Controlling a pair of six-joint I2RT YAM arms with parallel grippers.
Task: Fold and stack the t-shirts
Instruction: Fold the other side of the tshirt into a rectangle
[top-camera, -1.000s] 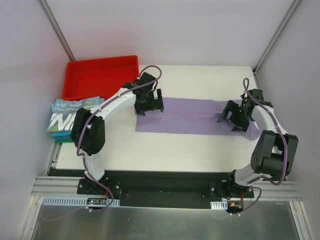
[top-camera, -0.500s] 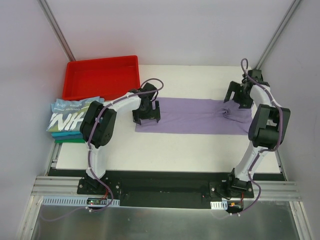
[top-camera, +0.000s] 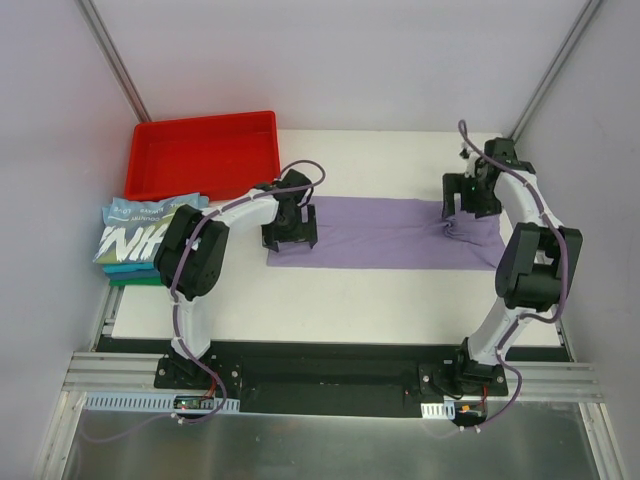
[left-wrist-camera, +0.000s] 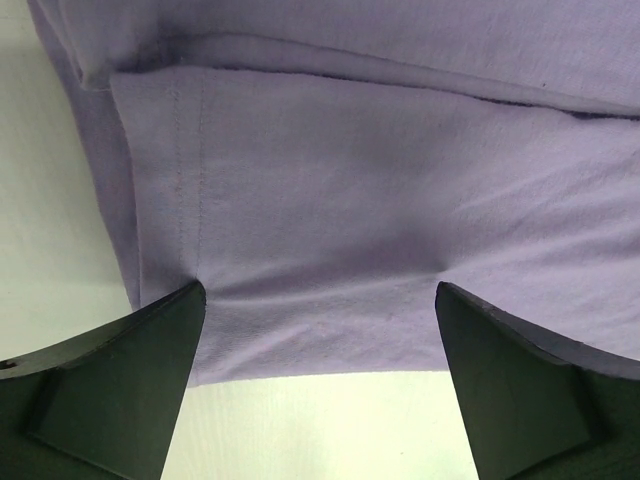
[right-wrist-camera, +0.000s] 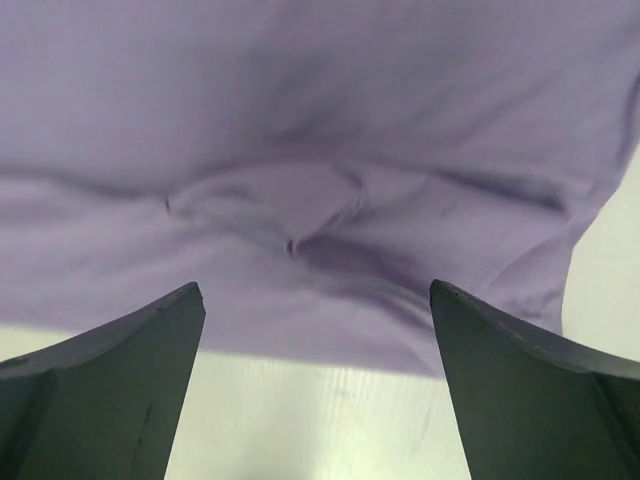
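The lavender t-shirt (top-camera: 385, 232) lies as a long folded band across the middle of the table. My left gripper (top-camera: 290, 234) is open and empty, low over its left end. In the left wrist view the gripper (left-wrist-camera: 318, 300) straddles the shirt's hemmed edge (left-wrist-camera: 330, 230). My right gripper (top-camera: 463, 200) is open and empty over the far right end. In the right wrist view the gripper (right-wrist-camera: 315, 300) hovers over a wrinkled edge of the shirt (right-wrist-camera: 300, 220). A folded stack sits at the left, with a light blue lettered shirt (top-camera: 135, 232) on top of teal and green ones (top-camera: 125, 273).
A red plastic tray (top-camera: 200, 150) stands at the back left, just behind the folded stack. The white table surface (top-camera: 330, 300) shows in front of the lavender shirt. Grey walls close in on the left, right and back.
My right gripper has moved from the shirt's near right part up to its far right edge. My left gripper has shifted slightly toward the shirt's left end. The right end is now bunched.
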